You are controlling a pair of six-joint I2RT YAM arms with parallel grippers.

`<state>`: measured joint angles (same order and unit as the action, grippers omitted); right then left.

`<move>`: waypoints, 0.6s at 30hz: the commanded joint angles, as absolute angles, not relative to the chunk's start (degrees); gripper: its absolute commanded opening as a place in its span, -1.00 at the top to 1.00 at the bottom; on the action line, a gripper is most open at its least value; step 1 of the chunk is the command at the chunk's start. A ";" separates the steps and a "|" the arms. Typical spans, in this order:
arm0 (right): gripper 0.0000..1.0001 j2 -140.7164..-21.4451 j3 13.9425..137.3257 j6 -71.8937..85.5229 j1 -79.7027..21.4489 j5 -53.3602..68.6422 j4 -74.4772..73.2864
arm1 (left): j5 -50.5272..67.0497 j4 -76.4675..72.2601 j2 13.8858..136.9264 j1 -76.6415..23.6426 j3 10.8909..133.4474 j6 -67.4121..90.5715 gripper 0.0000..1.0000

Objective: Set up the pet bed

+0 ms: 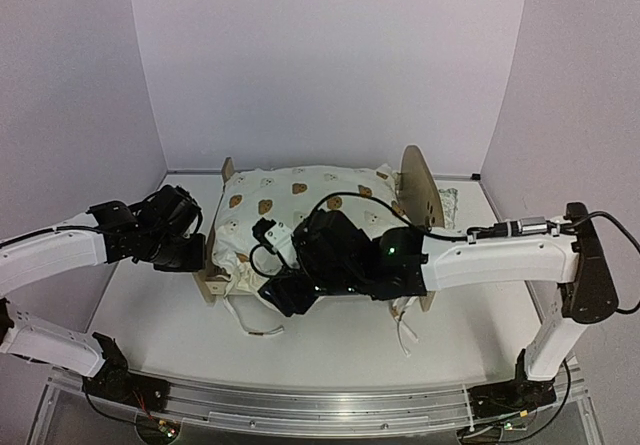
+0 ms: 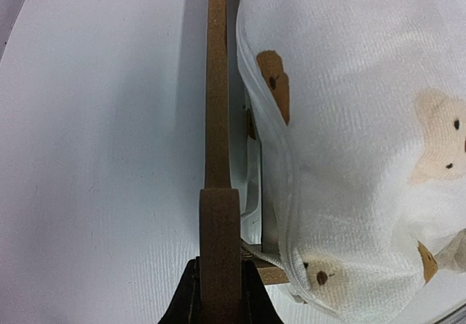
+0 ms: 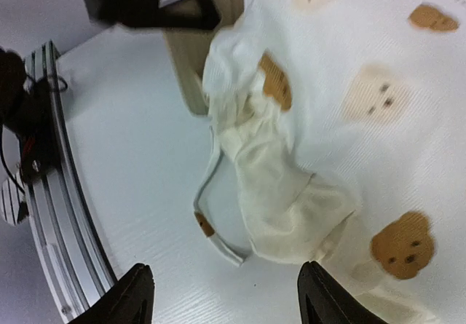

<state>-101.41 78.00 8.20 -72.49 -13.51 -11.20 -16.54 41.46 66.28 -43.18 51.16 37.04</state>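
Observation:
The pet bed's plywood frame stands mid-table, headboard (image 1: pixel 421 189) on the right, low footboard (image 1: pixel 212 277) on the left. The cream bear-print quilt (image 1: pixel 300 210) covers it and hides the mattress. My left gripper (image 1: pixel 200 256) is shut on the footboard's near post (image 2: pixel 219 236); in the left wrist view its fingers (image 2: pixel 191 302) clamp both sides. My right gripper (image 1: pixel 284 293) hovers open and empty over the quilt's near-left corner (image 3: pixel 291 207), fingertips (image 3: pixel 136 295) wide apart above the table. A loose quilt tie (image 3: pixel 210 231) lies on the table there.
A small patterned item (image 1: pixel 447 205) lies behind the headboard at the right. Another quilt tie (image 1: pixel 405 333) hangs off the bed's near-right side. The metal rail (image 3: pixel 51 193) runs along the table's near edge. White walls close in the back and sides.

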 commanded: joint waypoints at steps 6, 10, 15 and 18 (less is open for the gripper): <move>-0.23 -106.49 61.42 2.82 -74.56 -8.15 22.47 | -15.12 36.40 66.89 -43.59 60.84 36.26 1.00; -0.10 -111.84 57.31 -2.75 -75.27 -8.25 38.88 | -14.95 36.39 67.98 -43.60 62.37 35.95 1.00; 0.07 -119.17 59.23 -6.01 -75.80 -9.98 47.18 | -14.78 36.39 67.90 -43.55 63.98 35.61 1.00; 0.03 -122.74 61.04 -6.81 -76.10 -11.66 49.32 | -14.62 36.66 68.13 -43.59 65.21 35.30 1.00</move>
<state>-119.33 57.89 -3.48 -75.54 -9.58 38.50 -16.79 44.76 69.87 -43.16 57.69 35.45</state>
